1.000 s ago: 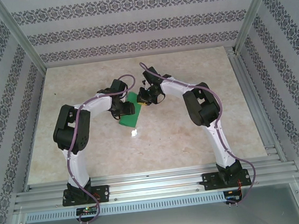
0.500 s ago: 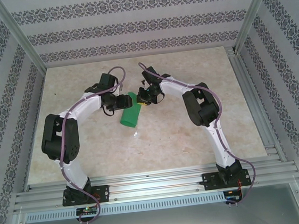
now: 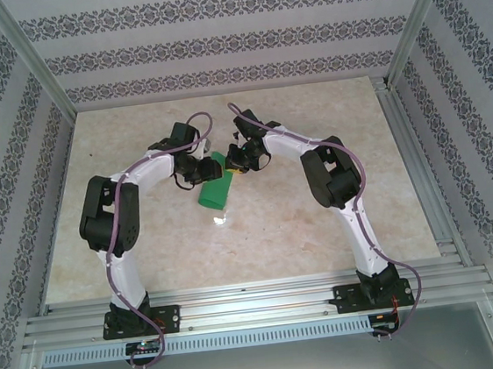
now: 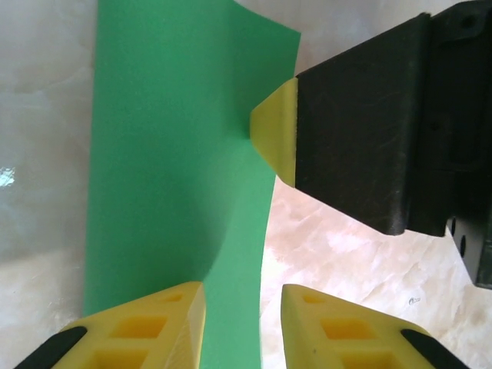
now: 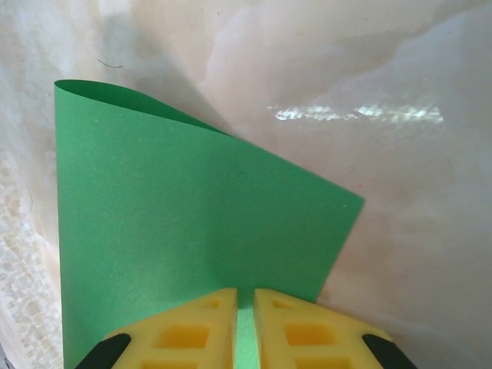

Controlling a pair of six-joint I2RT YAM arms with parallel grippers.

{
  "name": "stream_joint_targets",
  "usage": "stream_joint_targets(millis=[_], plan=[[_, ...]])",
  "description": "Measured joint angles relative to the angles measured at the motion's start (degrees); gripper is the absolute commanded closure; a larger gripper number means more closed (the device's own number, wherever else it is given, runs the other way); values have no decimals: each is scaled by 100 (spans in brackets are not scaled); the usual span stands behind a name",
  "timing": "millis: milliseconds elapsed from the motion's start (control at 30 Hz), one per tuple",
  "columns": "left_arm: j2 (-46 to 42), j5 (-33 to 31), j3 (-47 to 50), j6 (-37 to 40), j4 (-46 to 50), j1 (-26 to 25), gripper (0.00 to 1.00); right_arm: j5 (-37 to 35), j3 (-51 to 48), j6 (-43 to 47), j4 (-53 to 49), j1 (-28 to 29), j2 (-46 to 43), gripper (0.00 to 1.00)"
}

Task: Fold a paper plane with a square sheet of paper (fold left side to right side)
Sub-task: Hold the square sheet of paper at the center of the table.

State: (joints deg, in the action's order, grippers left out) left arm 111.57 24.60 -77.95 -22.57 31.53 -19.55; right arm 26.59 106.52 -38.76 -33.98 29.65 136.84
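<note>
From above, the far part of the sheet of paper (image 3: 215, 192) shows in the gap between the two wrists. Its near end shows too, as a green strip angled toward the near side of the bench (image 3: 262, 244). The left gripper (image 3: 194, 172) and right gripper (image 3: 237, 162) meet over it from either side, too small and dark there to read their fingers.

In the right wrist view, the right gripper's yellow fingers (image 5: 192, 334) stand nearly together with a thin sliver of green between them, clamped on the sheet's near edge. That edge is cut off by the picture's lower border. The sheet's far left part curls up off the bench in a rounded hump with a shadow behind it. Its right corner looks flat on the marbled surface.

In the left wrist view, the left gripper's fingers (image 4: 154, 330) are apart. The right-hand edge of the sheet runs down through the gap between them, though I cannot tell whether either finger touches the paper. The sheet runs off the top and bottom of that picture. Higher up, the yellow tip of the other gripper's finger (image 4: 273, 134) presses at that same edge, which bows inward there. The black body behind it blocks the bench on that side.

The sheet sits about mid-bench, slightly toward the far side. Bare surface lies all around it, and the patterned walls and the near metal rail (image 3: 259, 305) are well apart from it.
</note>
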Motion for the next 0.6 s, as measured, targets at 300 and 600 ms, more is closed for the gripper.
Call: stream_joint_targets(millis=[300,600], plan=[[48,-114,181,2,-59,2,68,0,63,33,-74,0,31,85],[52,-138,551,0,-216,4,69,-68,138,87,-151,33,57,85]])
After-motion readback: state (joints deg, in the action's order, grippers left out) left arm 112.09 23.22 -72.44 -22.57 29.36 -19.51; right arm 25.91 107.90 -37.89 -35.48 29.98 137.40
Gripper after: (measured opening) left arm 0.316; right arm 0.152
